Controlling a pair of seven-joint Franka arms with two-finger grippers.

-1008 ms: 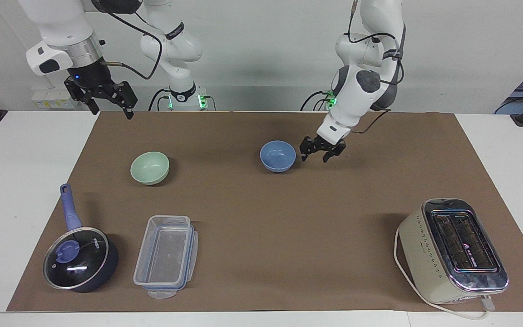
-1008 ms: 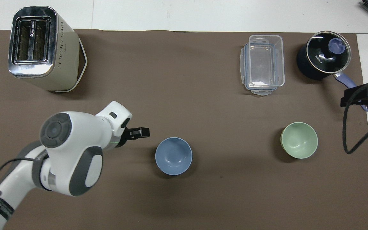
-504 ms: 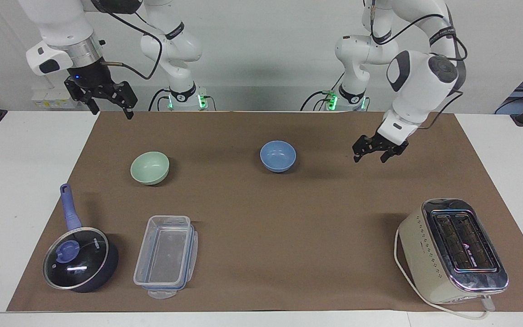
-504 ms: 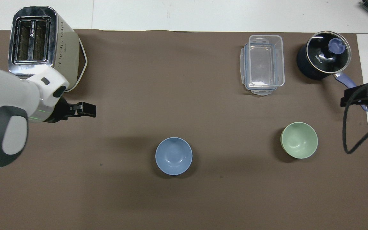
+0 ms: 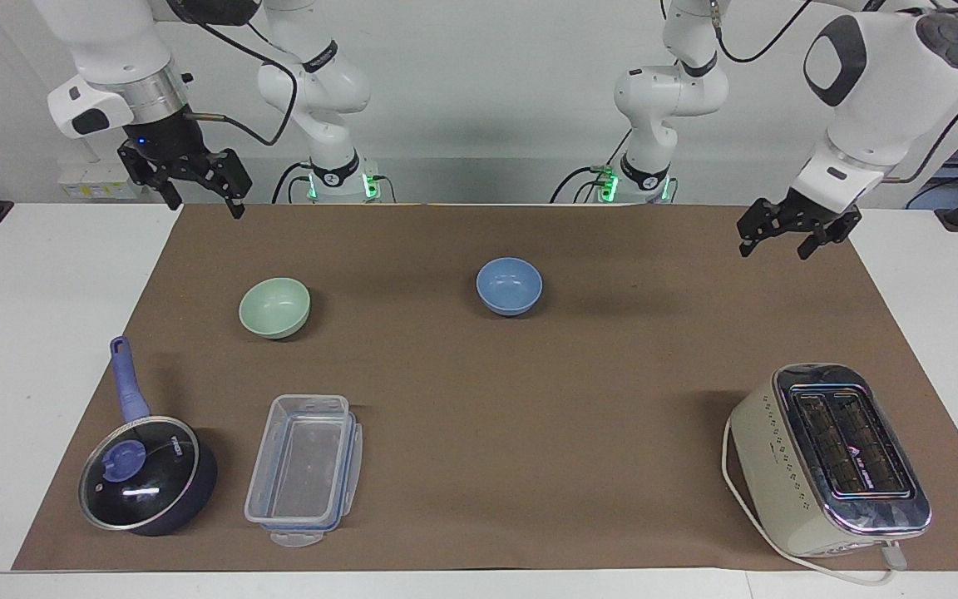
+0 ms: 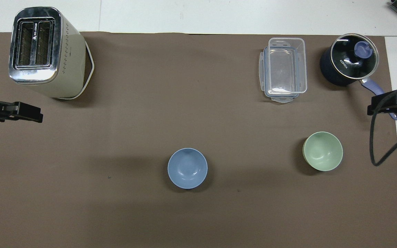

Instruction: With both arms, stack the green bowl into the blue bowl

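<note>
The green bowl sits upright and empty on the brown mat toward the right arm's end; it also shows in the overhead view. The blue bowl sits upright and empty near the middle of the mat, seen from above too. My right gripper is open and empty, raised over the mat's edge at its own end. My left gripper is open and empty, raised over the mat at the left arm's end, well apart from both bowls.
A cream toaster stands far from the robots at the left arm's end. A clear plastic container and a dark lidded pot with a blue handle stand farther from the robots than the green bowl.
My left gripper has swung up and away from beside the blue bowl to the left arm's end of the table. The right arm and both bowls have not moved.
</note>
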